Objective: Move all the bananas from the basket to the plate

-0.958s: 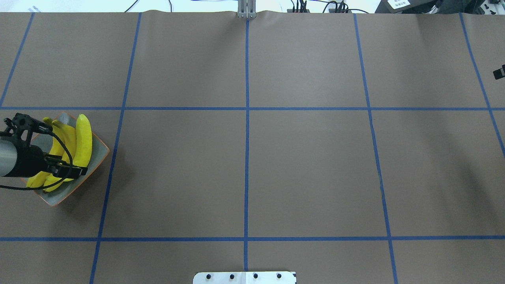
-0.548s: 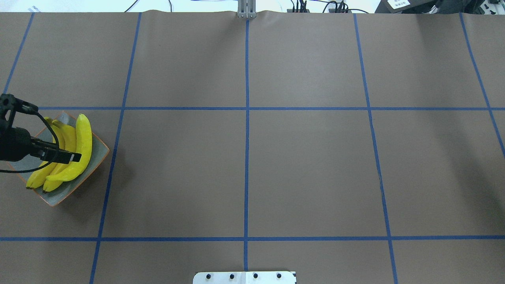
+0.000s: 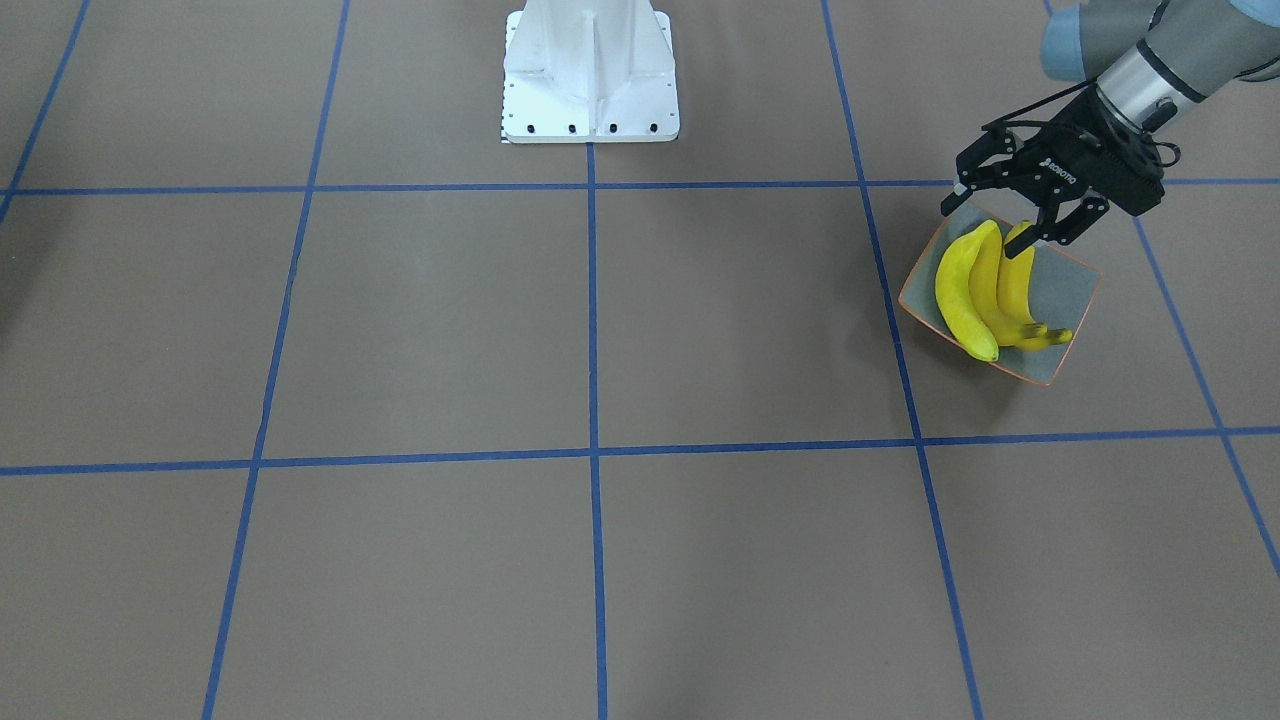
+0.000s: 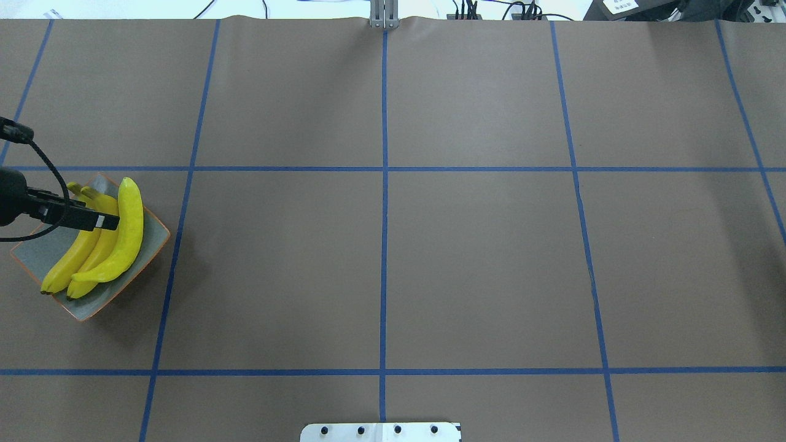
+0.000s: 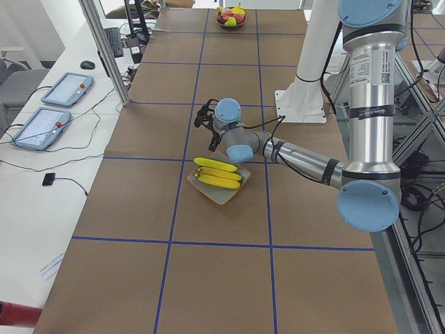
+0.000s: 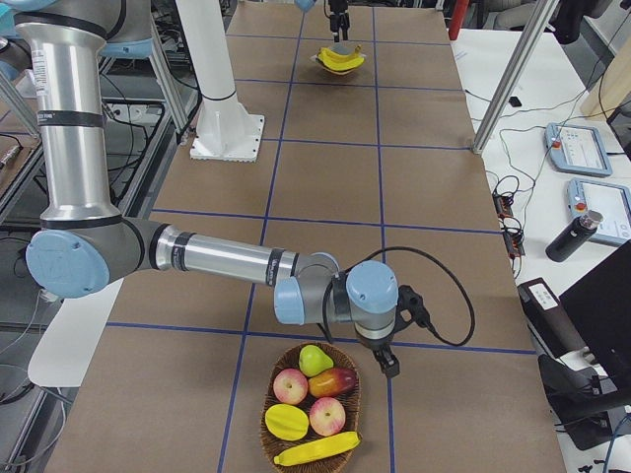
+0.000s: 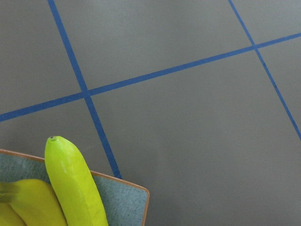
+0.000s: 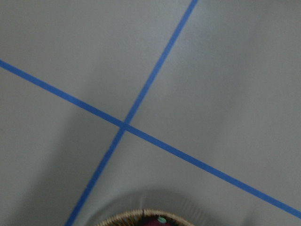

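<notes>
Three yellow bananas [image 4: 126,233] lie side by side on the grey-blue plate [image 4: 155,235] with the orange rim, at the table's left end. My left gripper [image 3: 1010,215] hangs open and empty well above the plate, touching nothing. The left wrist view shows a banana tip [image 7: 70,183] and a plate corner [image 7: 123,200]. At the other end, one banana [image 6: 315,449] lies in the wicker basket [image 6: 264,424]. My right gripper [image 6: 389,365] hovers beside the basket's far rim; it is open.
The basket also holds red apples [image 6: 293,386], a pear [image 6: 314,360] and a yellow fruit. The white robot base [image 3: 590,70] stands at the table's near-robot edge. Blue tape lines grid the brown table. Tablets [image 5: 66,89] lie on a side bench.
My left gripper has risen higher above the bananas, empty. The three bananas stay put on the plate. The dark tip at the overhead view's right edge is gone.
</notes>
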You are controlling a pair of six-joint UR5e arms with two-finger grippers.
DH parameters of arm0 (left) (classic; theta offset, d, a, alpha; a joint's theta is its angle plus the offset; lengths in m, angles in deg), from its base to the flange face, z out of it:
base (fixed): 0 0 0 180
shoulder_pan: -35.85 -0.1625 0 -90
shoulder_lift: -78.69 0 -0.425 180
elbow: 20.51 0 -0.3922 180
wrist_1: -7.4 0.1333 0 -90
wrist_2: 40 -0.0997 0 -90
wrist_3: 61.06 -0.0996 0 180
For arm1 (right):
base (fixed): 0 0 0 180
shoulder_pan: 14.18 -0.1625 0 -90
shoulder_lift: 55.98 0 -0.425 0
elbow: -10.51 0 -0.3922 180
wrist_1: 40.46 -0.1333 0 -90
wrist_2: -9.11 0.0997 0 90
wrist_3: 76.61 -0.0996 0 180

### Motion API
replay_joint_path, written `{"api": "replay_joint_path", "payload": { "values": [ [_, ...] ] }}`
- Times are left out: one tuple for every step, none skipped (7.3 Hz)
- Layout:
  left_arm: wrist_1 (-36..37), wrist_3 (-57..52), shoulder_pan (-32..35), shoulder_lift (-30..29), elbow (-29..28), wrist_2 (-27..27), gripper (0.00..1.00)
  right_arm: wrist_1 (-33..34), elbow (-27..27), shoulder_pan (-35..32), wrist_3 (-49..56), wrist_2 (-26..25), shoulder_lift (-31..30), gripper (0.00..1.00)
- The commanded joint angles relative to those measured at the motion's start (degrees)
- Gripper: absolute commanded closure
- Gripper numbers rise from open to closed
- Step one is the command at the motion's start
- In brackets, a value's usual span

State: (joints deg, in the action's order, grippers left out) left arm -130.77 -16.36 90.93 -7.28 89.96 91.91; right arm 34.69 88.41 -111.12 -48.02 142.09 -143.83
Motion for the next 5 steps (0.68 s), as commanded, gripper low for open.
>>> {"api": "replay_joint_path", "payload": {
  "values": [
    [0.0, 0.5, -0.1, -0.9, 0.2, -0.1, 0.00, -0.5, -6.8, -2.5, 2.0, -0.2, 1.6, 0.00],
    [0.0, 0.7, 0.0, -1.5, 0.2, -0.1, 0.00, -5.1, -10.0, -2.5, -1.0, -0.2, 1.8, 0.01],
    [0.0, 0.7, 0.0, -1.5, 0.2, -0.1, 0.00, -14.0, -15.1, -2.5, -6.4, -0.5, 1.7, 0.01],
    [0.0, 0.7, 0.0, -1.6, 0.4, -0.2, 0.00, -20.4, -19.7, -2.5, -9.7, -1.0, 1.8, 0.01],
    [0.1, 0.7, -0.1, -1.6, 0.5, -0.2, 0.00, -25.4, -22.6, -2.5, -14.7, -2.5, 1.9, 0.02]
  ]
}}
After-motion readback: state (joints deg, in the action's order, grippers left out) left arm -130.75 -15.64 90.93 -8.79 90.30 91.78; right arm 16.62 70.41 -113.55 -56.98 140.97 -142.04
